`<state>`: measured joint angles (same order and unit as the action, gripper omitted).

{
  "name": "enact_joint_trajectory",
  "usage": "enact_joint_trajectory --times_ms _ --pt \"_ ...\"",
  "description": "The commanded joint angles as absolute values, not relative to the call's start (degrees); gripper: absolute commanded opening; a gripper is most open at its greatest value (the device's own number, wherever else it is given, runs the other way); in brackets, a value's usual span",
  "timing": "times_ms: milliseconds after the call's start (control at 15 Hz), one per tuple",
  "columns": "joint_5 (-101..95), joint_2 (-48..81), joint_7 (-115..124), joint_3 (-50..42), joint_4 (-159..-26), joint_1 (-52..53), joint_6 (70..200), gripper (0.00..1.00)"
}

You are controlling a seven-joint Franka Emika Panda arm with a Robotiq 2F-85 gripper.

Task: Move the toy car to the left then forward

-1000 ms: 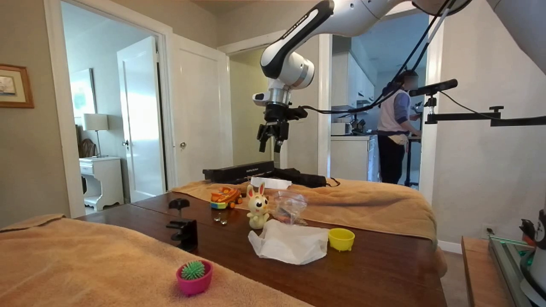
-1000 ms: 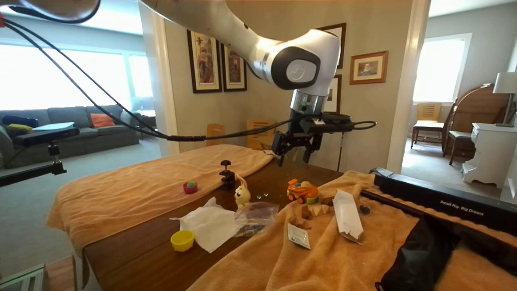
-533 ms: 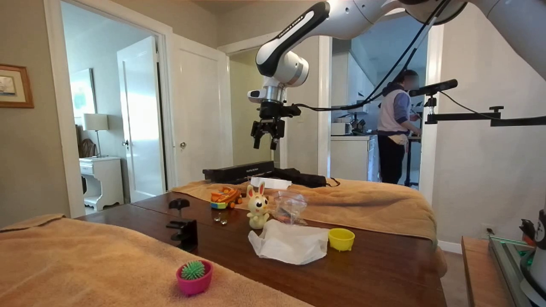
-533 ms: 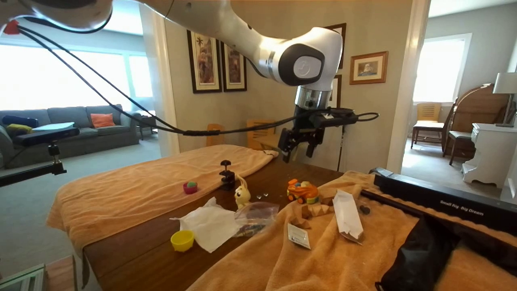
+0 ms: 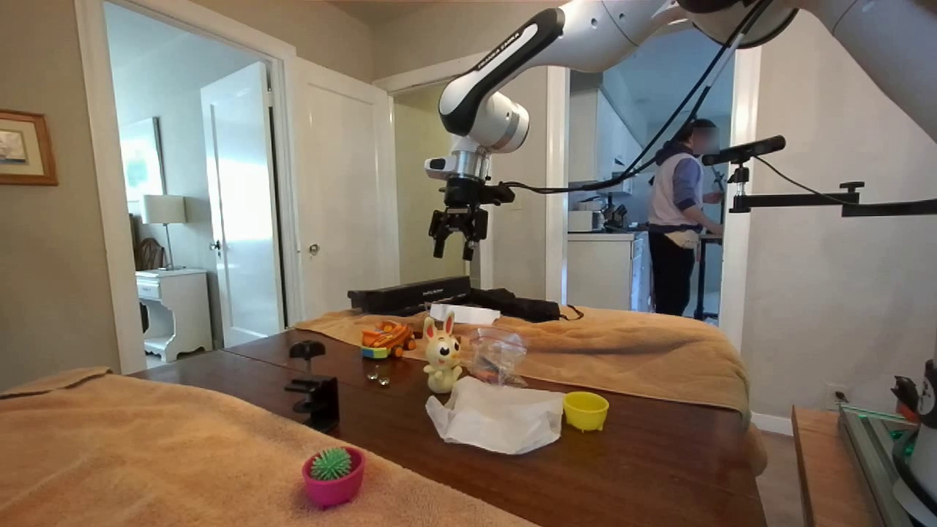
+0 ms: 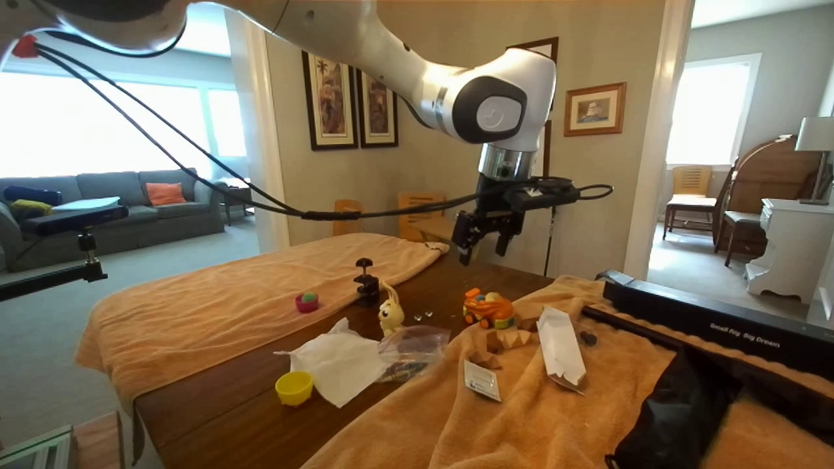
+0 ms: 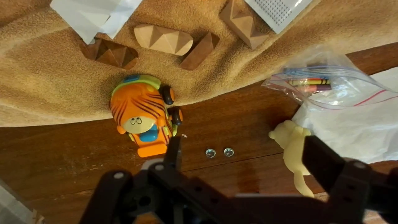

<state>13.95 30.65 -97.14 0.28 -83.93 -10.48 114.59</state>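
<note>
The box (image 6: 720,326) reads "Small Rig Big Dream"; the arm (image 5: 512,55), higher than the box, "FRANKA EMIKA". On the packet (image 6: 481,380), left of the box in an exterior view, print is illegible.

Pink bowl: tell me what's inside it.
A round, spiky green thing sits in the pink bowl. It hides the bowl's bottom, so anything beneath it cannot be seen.

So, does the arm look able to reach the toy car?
Probably yes: the open pincer hangs above the table, and nothing shows lying over the toy car. The pincer would likely need to shift sideways and lower, since the wrist view puts the car to one side.
</note>
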Motion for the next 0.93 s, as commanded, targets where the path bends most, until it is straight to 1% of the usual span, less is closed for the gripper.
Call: enact_joint_trajectory --times_ms 0,400,867 --pt "12.7 37.1 -101.4 2.4 -76.3 -11.3 114.8 1.00" --pt "11.1 46.6 -105.2 4.6 -66.0 -9.8 114.2 1.00" --pt "8.5 54.1 -108.9 5.7 -57.6 -9.1 114.4 1.00"
